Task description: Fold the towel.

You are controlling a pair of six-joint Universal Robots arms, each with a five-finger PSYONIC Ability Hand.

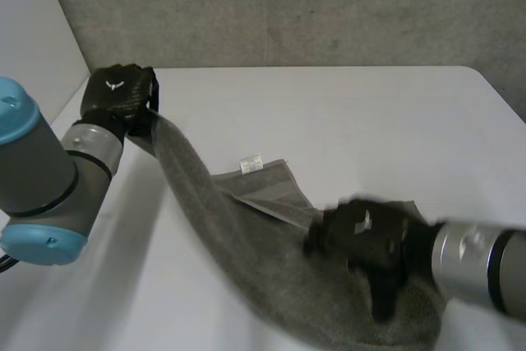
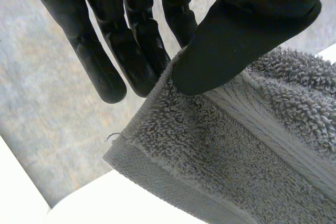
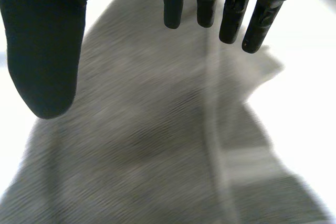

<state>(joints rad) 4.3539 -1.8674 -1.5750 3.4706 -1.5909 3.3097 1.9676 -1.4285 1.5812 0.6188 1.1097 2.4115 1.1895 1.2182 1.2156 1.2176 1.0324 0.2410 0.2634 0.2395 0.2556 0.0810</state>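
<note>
While raised over the far left of the white table (image 1: 345,121), pinches with the left hand (image 1: 119,92) (image 2: 247,30) a corner of the grey towel (image 1: 246,244) (image 2: 236,150), thumb pressed on the pile against straight fingers (image 2: 131,51) behind the hem, as read in the left wrist view. Noted from the head view: cloth sloping down from that corner to a heap at the near right, white label (image 1: 251,163) on a folded-back edge. Holds the right hand (image 1: 366,236) (image 3: 44,40) low over the towel's (image 3: 157,145) middle, palm down, fingers straight and spread from the thumb, gripping nothing; contact with the cloth cannot be told.
</note>
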